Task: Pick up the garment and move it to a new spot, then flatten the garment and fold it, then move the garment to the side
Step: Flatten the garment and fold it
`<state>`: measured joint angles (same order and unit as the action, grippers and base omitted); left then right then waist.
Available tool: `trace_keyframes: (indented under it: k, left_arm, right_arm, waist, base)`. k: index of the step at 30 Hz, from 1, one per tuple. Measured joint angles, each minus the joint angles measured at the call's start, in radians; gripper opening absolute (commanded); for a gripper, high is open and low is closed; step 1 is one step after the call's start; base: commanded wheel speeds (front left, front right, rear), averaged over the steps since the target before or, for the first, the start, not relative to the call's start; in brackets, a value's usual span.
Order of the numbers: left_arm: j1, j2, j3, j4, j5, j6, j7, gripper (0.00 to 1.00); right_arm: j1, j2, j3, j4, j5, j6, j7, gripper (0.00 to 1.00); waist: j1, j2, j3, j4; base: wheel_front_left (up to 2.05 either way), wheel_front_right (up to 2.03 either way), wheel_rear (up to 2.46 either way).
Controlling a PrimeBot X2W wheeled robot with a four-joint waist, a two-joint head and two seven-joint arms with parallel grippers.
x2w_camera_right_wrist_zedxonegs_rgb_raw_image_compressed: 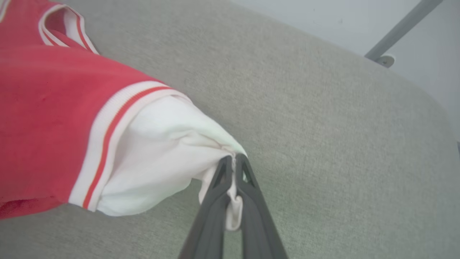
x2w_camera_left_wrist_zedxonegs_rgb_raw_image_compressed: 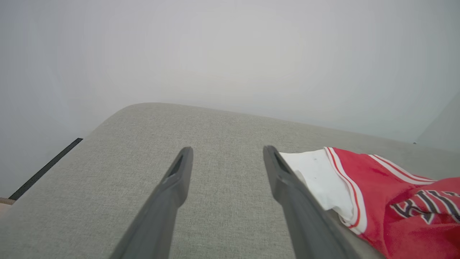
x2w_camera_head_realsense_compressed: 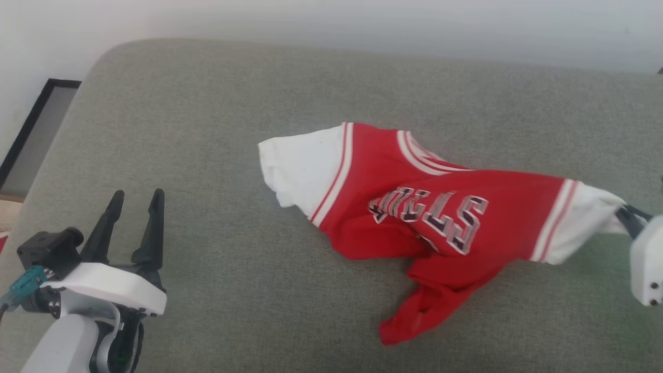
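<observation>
- So, the garment (x2w_camera_head_realsense_compressed: 445, 207) is lying crumpled on the grey fabric-covered worktop (x2w_camera_head_realsense_compressed: 233, 129), right of the middle in the head view, with the dark white-outlined lettering (x2w_camera_head_realsense_compressed: 430, 212) facing up and reading right way up from the robot's side.
- Right end effector (x2w_camera_head_realsense_compressed: 621, 212) is clenched on the tip of one white sleeve (x2w_camera_head_realsense_compressed: 585, 223). In the right wrist view you can see the cloth bunched between the two dark fingers (x2w_camera_right_wrist_zedxonegs_rgb_raw_image_compressed: 251, 201), with a bit of white poking out below the pinch.
- That sleeve looks pulled taut toward the right edge, and the red body trails off to the left.
- The other white sleeve (x2w_camera_head_realsense_compressed: 300, 166) points toward the robot's left, flat on the worktop.
- Left end effector (x2w_camera_head_realsense_compressed: 137, 194) is released, fingers spread wide with nothing between them, at the lower left and well apart from the garment.
- From the left wrist view, its right finger (x2w_camera_left_wrist_zedxonegs_rgb_raw_image_compressed: 287, 187) partly overlaps that near sleeve (x2w_camera_left_wrist_zedxonegs_rgb_raw_image_compressed: 316, 176), but I can't tell if it's touching.
</observation>
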<state>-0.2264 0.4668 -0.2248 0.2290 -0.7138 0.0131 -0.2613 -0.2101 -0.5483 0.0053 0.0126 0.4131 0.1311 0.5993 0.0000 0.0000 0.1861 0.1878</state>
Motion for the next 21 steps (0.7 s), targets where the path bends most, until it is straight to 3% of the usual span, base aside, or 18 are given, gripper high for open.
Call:
trace_keyframes:
  k: [5,11,12,13,15,21]
  left_arm:
    - [-0.017,-0.004,-0.010,0.002,0.002,-0.002,0.000,1.00]
    - [-0.048,-0.004,-0.022,0.022,0.003,-0.011,0.007,1.00]
    - [-0.051,-0.004,-0.024,0.028,0.004,-0.014,0.009,1.00]
    - [-0.054,-0.003,-0.026,0.032,0.004,-0.015,0.009,1.00]
    - [-0.061,-0.002,-0.028,0.035,0.006,-0.015,0.013,1.00]
    - [-0.067,0.017,-0.034,0.033,0.013,-0.015,0.038,1.00]
  right_arm:
    - [0.024,0.007,-0.033,0.092,0.010,0.000,-0.026,0.00]
    - [-0.030,0.029,0.011,0.265,0.048,0.000,-0.065,0.00]
    - [-0.045,0.029,0.028,0.290,0.049,0.000,-0.067,0.05]
    - [-0.058,0.028,0.042,0.306,0.052,0.000,-0.072,0.34]
    - [-0.085,0.031,0.057,0.340,0.069,0.000,-0.075,1.00]
    - [-0.125,0.023,0.104,0.381,0.110,0.000,-0.051,1.00]
  waist:
    - [0.0000,0.0000,0.021,-0.003]
    - [0.0000,0.0000,0.042,0.008]
    - [0.0000,0.0000,0.043,0.010]
    - [0.0000,0.0000,0.044,0.011]
    - [0.0000,0.0000,0.042,0.009]
    - [0.0000,0.0000,0.026,-0.010]
  base:
    - [0.00,0.00,0.00]
    - [0.00,0.00,0.00]
    - [0.00,0.00,0.00]
    - [0.00,0.00,0.00]
    - [0.00,0.00,0.00]
    - [0.00,0.00,0.00]
